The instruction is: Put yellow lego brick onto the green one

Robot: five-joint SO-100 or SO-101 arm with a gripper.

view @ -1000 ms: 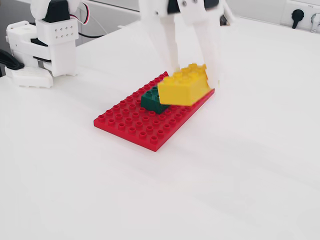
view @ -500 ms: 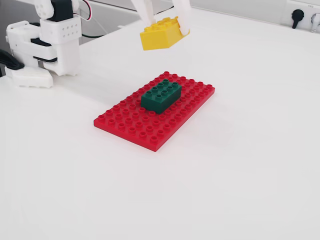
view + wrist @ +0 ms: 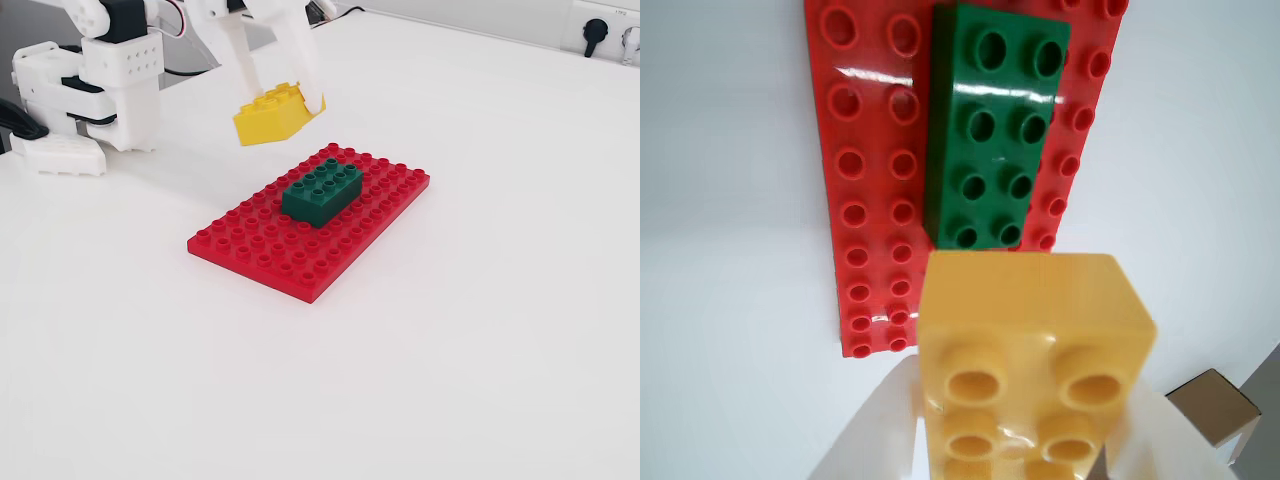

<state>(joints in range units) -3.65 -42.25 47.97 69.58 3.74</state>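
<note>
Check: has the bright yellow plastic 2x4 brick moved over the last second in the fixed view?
Yes. The bright yellow plastic 2x4 brick went up and left, off the flat red studded baseplate, now held above its far-left edge.

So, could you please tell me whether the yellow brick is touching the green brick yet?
Apart. The fixed view shows the yellow brick held in the hand up in the air, with bare table and red plate visible between it and the green brick.

Yellow lego brick [image 3: 275,115] – bright yellow; green one [image 3: 322,191] – dark green; baseplate [image 3: 262,252] red; table [image 3: 480,330] white.
</note>
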